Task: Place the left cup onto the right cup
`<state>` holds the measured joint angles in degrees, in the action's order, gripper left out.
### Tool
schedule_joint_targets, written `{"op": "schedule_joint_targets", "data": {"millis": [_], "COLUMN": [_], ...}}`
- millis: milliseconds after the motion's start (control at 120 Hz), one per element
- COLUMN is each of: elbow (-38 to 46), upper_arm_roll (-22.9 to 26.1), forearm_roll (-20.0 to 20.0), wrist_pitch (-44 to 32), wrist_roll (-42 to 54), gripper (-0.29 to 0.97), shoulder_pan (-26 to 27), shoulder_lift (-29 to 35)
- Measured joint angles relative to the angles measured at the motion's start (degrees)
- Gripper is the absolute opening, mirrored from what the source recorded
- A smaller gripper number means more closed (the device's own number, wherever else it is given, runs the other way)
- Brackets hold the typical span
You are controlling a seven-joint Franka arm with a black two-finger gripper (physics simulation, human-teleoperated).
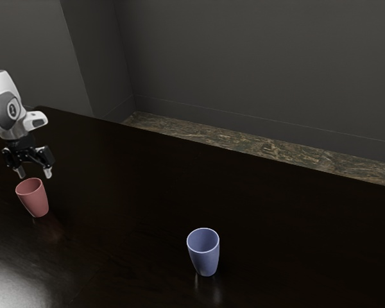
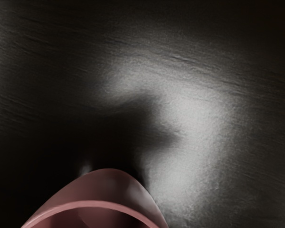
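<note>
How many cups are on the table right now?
2. The pink cup stands at the exterior view's left, under the open gripper; the blue cup stands apart, toward its right.

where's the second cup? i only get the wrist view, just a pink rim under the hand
Observer: The blue cup stands far toward the exterior view's right of the pink cup, nearer the camera.
Operator: gripper on the pink one yet
Observer: No, the gripper hangs just above its rim, fingers open, touching nothing.
Operator: blue one upright
Observer: Yes, upright on the table, mouth up.
</note>
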<state>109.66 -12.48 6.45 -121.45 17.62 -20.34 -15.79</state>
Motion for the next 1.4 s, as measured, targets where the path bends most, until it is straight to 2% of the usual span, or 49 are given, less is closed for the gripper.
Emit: {"op": "schedule_joint_targets", "data": {"millis": [1042, 1108, 1300, 1400], "elbow": [3.3, 3.3, 3.1, 3.0], "upper_arm_roll": [0.2, 0.2, 0.6, 0.6], "forearm_roll": [0.9, 0.9, 0.2, 0.0], "wrist_pitch": [-0.8, -1.0, -1.2, -1.3], "wrist_roll": [3.0, 3.0, 3.1, 3.1], "gripper": [0.68, 0.61, 0.23, 0.08], "shoulder_pan": [0.5, 0.5, 0.8, 0.9], "shoulder_lift": [-1.8, -1.9, -1.6, -1.5]}}
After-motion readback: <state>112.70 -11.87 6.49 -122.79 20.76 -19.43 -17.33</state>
